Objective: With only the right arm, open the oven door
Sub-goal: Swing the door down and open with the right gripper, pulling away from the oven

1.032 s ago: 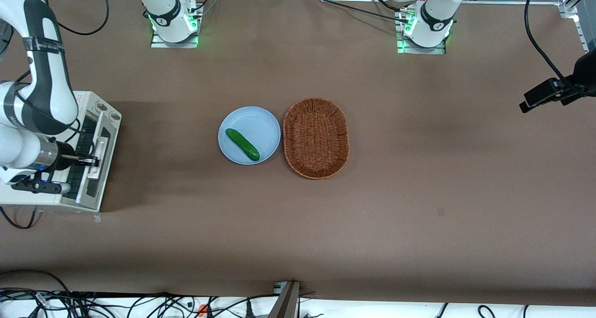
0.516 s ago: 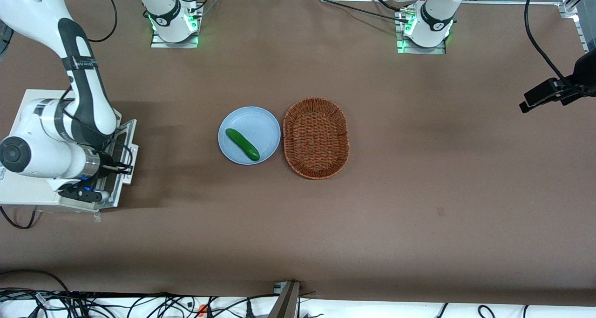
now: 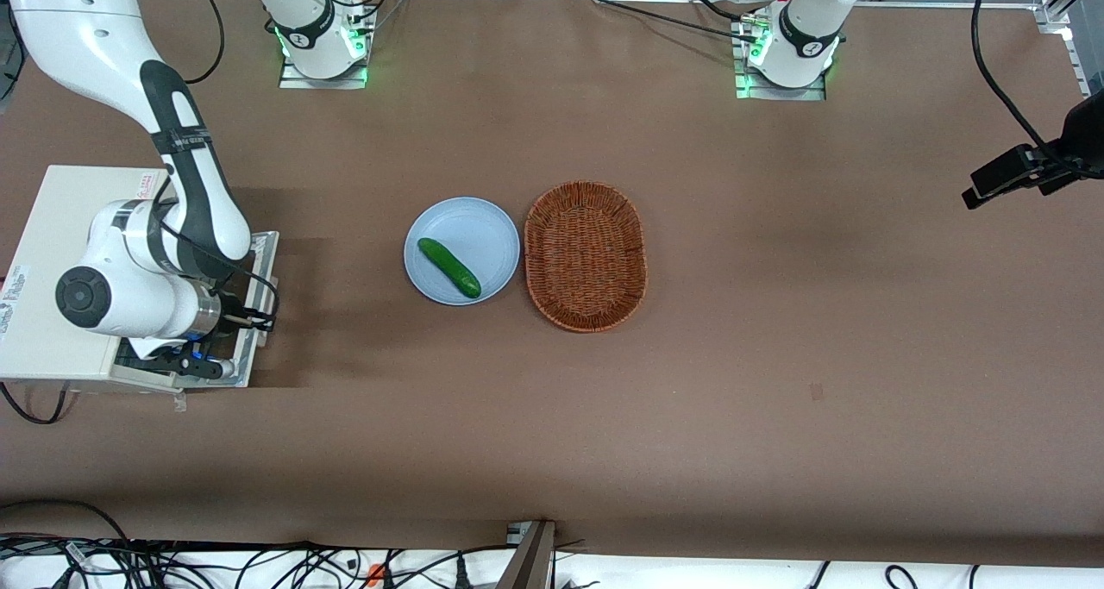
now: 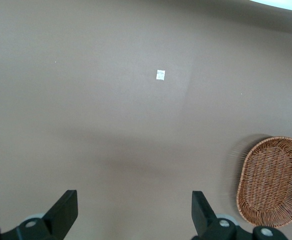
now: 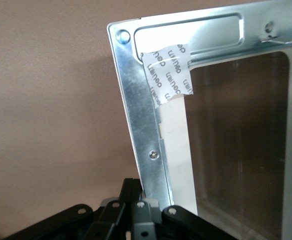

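Swinging down the oven door [image 3: 259,300]: the right arm [image 3: 129,253] holds its gripper [image 3: 263,320] clamped on the door's outer edge (metal inner frame [image 5: 151,135] showing), door nearly flat; next, probably release and retreat.

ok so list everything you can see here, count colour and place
oven: 1, white, at the working arm's end of the table
oven door: 1, metal frame with dark glass, swung down and out in front of the oven
tape: 1 piece, white with grey print, on the door's inner frame
plate: 1, light blue, mid-table beside the basket
cucumber: 1, green, on the plate
basket: 1, brown wicker, oval, mid-table
table: 1, brown
right arm: 1, white with black bands, over the oven
gripper: 1, black, at the door's outer edge
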`<action>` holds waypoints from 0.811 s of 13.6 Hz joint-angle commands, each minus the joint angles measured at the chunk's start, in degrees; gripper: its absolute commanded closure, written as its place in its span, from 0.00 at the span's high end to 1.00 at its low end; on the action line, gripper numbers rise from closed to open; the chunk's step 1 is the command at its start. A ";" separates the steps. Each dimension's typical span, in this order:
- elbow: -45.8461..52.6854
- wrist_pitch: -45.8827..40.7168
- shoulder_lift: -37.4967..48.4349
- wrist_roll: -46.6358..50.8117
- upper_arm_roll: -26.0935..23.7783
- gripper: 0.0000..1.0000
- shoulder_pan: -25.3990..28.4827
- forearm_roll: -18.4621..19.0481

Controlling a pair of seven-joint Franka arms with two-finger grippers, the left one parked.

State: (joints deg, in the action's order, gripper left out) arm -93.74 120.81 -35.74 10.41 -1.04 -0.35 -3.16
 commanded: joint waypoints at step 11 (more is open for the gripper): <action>2.24 3.38 -1.71 16.40 2.10 0.42 9.48 -4.31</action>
State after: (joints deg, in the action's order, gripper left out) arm -91.95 124.52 -38.72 25.10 -0.05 6.82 -6.27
